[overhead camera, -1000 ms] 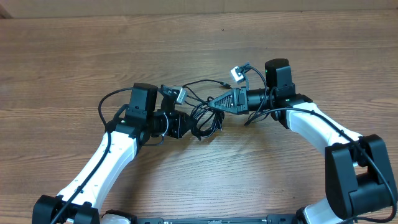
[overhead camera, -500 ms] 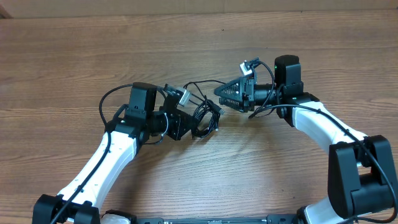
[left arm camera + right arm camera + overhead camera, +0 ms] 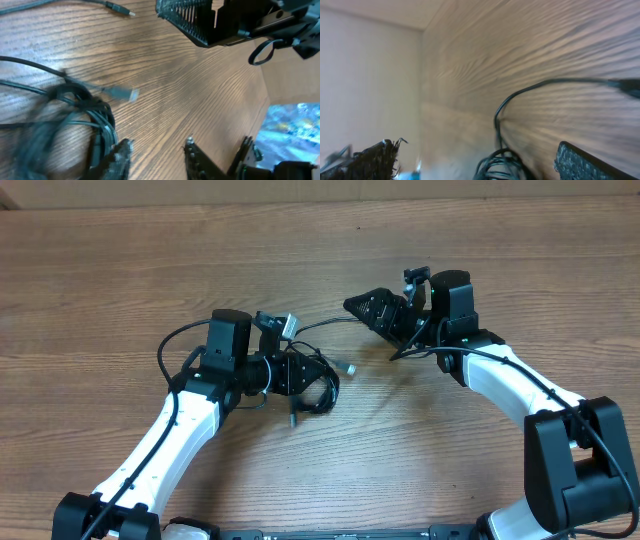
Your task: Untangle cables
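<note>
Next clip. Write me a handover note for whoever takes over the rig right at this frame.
Left gripper: open, well above the cables, nothing between its fingers.
Right gripper: open, empty, off to the right of them.
Cables: mostly one tangled bundle on the table below the left gripper; one plug lies loose beside it.
Done: little, bundle not untangled.
Left: regrasp and pull the cables apart.

Seemingly a robotics lab bench: a white-and-black jointed left robot arm [image 3: 180, 430] and its matching right arm [image 3: 510, 385] work at a brown wood-grain laminate table [image 3: 120, 260] (plain pale surface [image 3: 370, 75] beyond its edge).
</note>
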Controlling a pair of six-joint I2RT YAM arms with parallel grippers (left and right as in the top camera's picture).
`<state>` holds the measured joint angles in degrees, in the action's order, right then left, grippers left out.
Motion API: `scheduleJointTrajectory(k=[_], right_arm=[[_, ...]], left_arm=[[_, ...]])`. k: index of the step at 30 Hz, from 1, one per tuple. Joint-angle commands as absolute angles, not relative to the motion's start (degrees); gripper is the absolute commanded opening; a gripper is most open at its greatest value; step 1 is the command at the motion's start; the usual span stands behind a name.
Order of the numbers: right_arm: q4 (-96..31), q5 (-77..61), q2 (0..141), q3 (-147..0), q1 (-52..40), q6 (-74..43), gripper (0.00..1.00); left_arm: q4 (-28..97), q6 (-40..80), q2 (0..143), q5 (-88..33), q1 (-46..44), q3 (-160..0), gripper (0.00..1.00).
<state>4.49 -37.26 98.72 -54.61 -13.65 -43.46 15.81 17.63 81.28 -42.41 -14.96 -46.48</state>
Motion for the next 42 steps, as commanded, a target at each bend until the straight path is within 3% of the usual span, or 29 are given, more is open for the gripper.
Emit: scheduleJointTrajectory(k=[1, 3, 6, 7, 19, 28, 35, 42], right_arm=[[4.6, -31.0, 97.8, -54.7, -13.8, -43.3, 1.00], [4.1, -29.9, 97.8, -54.7, -13.8, -43.3, 1.00], [3.0, -28.6, 97.8, -54.7, -13.8, -43.3, 1.00], [2.5, -27.8, 97.8, -54.7, -13.8, -43.3, 1.00], [0.5, -27.6, 97.8, -54.7, -13.8, -43.3, 1.00], [-22.2, -30.5, 97.8, -54.7, -13.8, -40.5, 1.00], [-29.7, -32.9, 97.8, -54.7, -16.7, -39.9, 1.00], [-24.0, -23.6, 97.8, -54.7, -28.4, -34.0, 0.76]], left_arm=[[15.3, 20.7, 81.3, -42.9, -15.1, -46.7, 0.41], [15.1, 21.7, 81.3, -42.9, -15.1, -46.7, 0.57], [15.1, 23.2, 81.3, -42.9, -15.1, -46.7, 0.96], [15.1, 23.8, 81.3, -42.9, -15.1, -46.7, 1.00], [12.7, 24.9, 81.3, -40.4, -14.7, -46.8, 1.00], [22.1, 27.5, 81.3, -22.8, -9.3, -55.5, 1.00], [29.1, 33.9, 81.4, -7.9, -9.0, -60.0, 1.00], [31.6, 34.3, 81.5, -3.9, -8.4, -60.0, 1.00]])
